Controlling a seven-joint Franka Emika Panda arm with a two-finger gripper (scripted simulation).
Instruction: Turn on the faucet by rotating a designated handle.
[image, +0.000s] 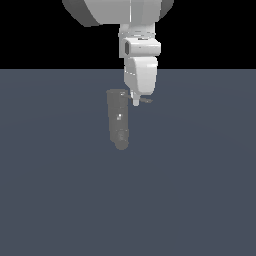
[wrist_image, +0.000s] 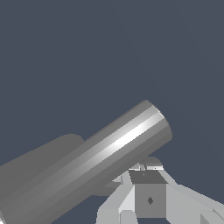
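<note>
The faucet (image: 118, 119) is a dark grey column with a rounded end, lying below and to the exterior view's left of the white arm. Its thin handle (image: 146, 100) juts from the faucet's top toward the exterior view's right. My gripper (image: 136, 102) hangs right at the handle, with its narrow tip crossing the rod near the body. In the wrist view a grey cylinder with a bright glint, which I take to be the handle (wrist_image: 109, 151), runs diagonally and covers part of my gripper (wrist_image: 145, 167). The fingers look pressed together, holding nothing. A darker body (wrist_image: 39, 164) lies behind.
A flat blue-grey floor (image: 200, 175) stretches all around the faucet. The white arm (image: 141, 55) comes down from above, against a black background.
</note>
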